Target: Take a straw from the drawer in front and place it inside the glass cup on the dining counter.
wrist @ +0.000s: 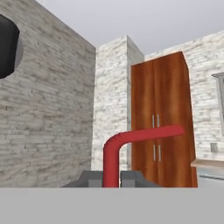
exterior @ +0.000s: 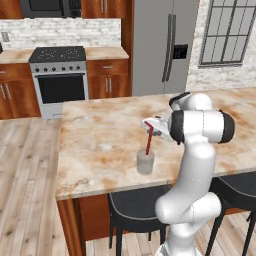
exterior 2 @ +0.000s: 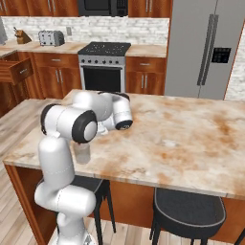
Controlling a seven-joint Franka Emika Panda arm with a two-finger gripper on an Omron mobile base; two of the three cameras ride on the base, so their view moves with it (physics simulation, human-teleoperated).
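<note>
Arm rises from the base, elbow up, forearm folded forward, wrist level, hand pointing sideways. Gripper [exterior: 153, 127] sits above the glass cup [exterior: 145, 162], jaws closed on the bent top of the straw [exterior: 148, 141]; straw's lower end hangs at the cup's mouth. Hand view: both fingertips [wrist: 89, 178] pinch the straw [wrist: 114, 153] between them, pressed against its sides.

Red straw [exterior: 148, 142] hangs from gripper, lower tip at mouth of glass cup [exterior: 145, 162] (bent top).
</note>
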